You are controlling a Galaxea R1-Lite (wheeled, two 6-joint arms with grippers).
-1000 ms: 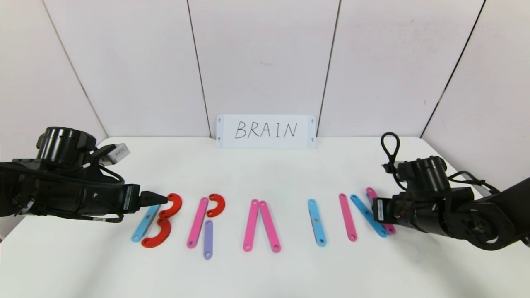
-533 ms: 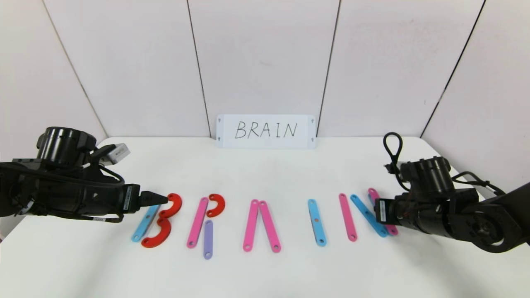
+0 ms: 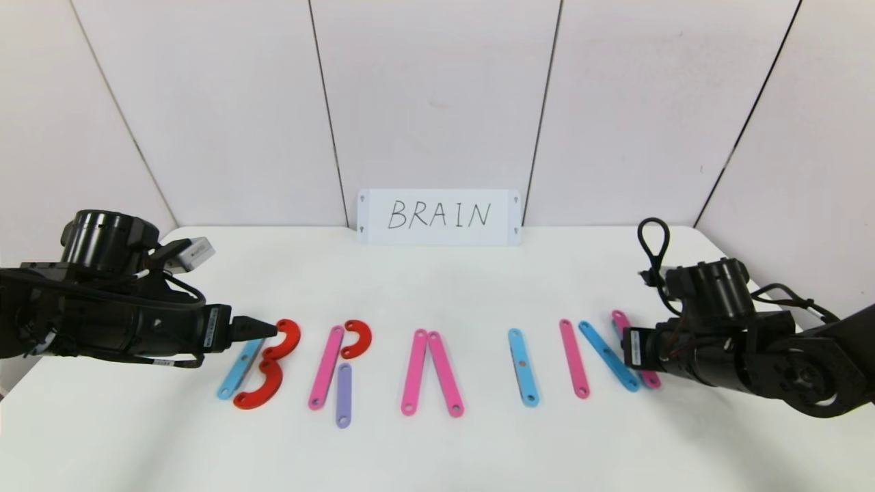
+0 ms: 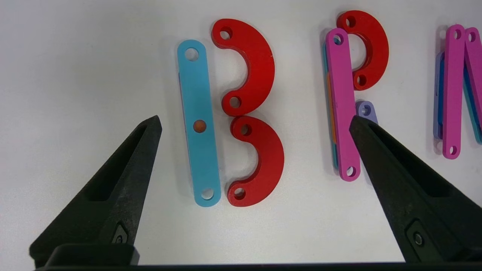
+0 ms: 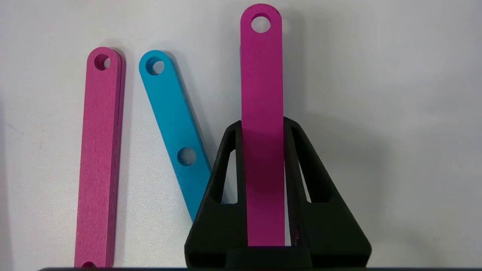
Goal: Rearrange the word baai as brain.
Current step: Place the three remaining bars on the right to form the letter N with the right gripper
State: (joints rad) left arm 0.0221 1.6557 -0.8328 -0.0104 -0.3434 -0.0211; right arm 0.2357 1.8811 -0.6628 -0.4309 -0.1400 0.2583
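Note:
Flat plastic letters lie in a row on the white table (image 3: 437,287). A light-blue bar (image 3: 239,369) and two red hooks (image 3: 284,338) make the leftmost letter. My left gripper (image 4: 254,120) hangs open over it, holding nothing. At the far right stand a pink bar (image 5: 98,158) and a slanted light-blue bar (image 5: 173,128). Beside them my right gripper (image 5: 263,124) is shut on another pink bar (image 5: 261,75), which points away from the fingers (image 5: 229,150). In the head view that pink bar (image 3: 621,320) shows just past the right wrist.
A white card (image 3: 439,216) with handwritten "BRAIN" leans on the back wall. Between the two ends lie a pink bar (image 3: 326,367) with a red hook (image 3: 357,339) and a purple bar (image 3: 343,395), two pink bars (image 3: 414,371) meeting at the top, and a lone light-blue bar (image 3: 523,367).
My right arm has drifted slightly to the right, carrying the pink bar away from the slanted blue one. The left arm has not moved.

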